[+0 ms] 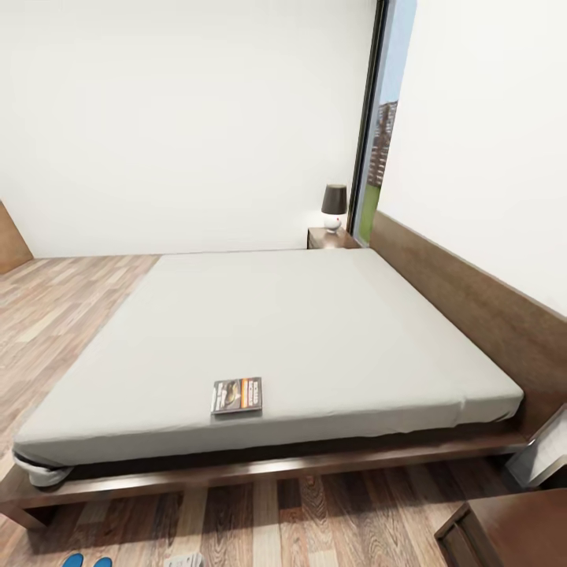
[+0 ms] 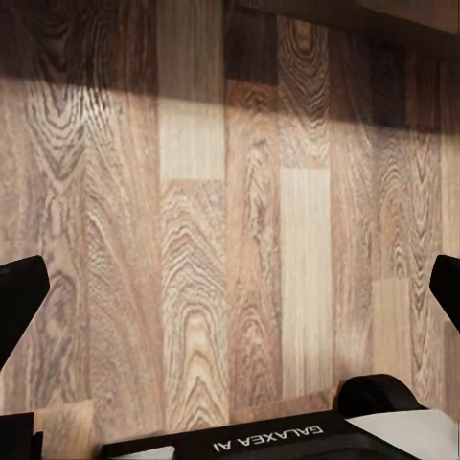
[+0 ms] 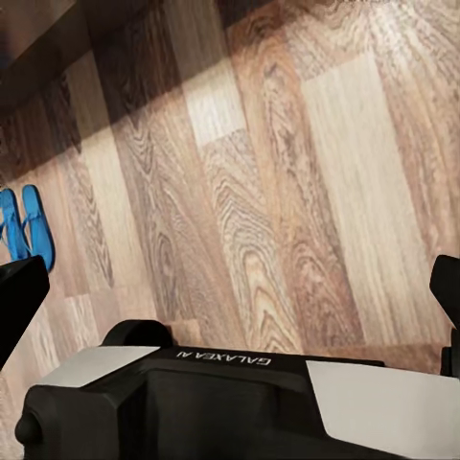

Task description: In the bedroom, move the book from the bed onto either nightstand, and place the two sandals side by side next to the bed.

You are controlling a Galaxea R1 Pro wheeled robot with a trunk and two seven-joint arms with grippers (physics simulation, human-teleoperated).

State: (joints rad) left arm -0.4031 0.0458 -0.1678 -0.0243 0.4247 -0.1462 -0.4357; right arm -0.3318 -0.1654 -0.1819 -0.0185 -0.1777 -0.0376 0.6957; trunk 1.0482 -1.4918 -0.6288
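We see one book (image 1: pixel 236 394) lying flat on the bed (image 1: pixel 315 331), low and left of centre in the head view, close to the mattress's near edge; it is a thin paperback with a dark grey cover, an orange band along one side, pale lettering too small for us to read, and a dark picture. The bed is a single large low one with a plain pale grey-white cover, a dark brown frame and a tan-brown headboard running along the right of the frame. We count two nightstands: one (image 1: pixel 331 238) at the far corner of the bed, upper centre-right, with one dark-shaded lamp (image 1: pixel 334 206) on top beside the tall window (image 1: pixel 383 110), and the corner of another (image 1: pixel 512 531) at the lower right. At the bottom left edge of the head view two blue tips of the sandals (image 1: pixel 87 561) peek in on the plank floor (image 1: pixel 71 315); in the right wrist view the same two sandals (image 3: pixel 26 230) lie side by side at the left edge. The left gripper (image 2: pixel 230 287) hangs over bare floor boards with its fingers spread wide and nothing between them, and the right gripper (image 3: pixel 230 287) likewise has its fingers parted and empty above the floor.
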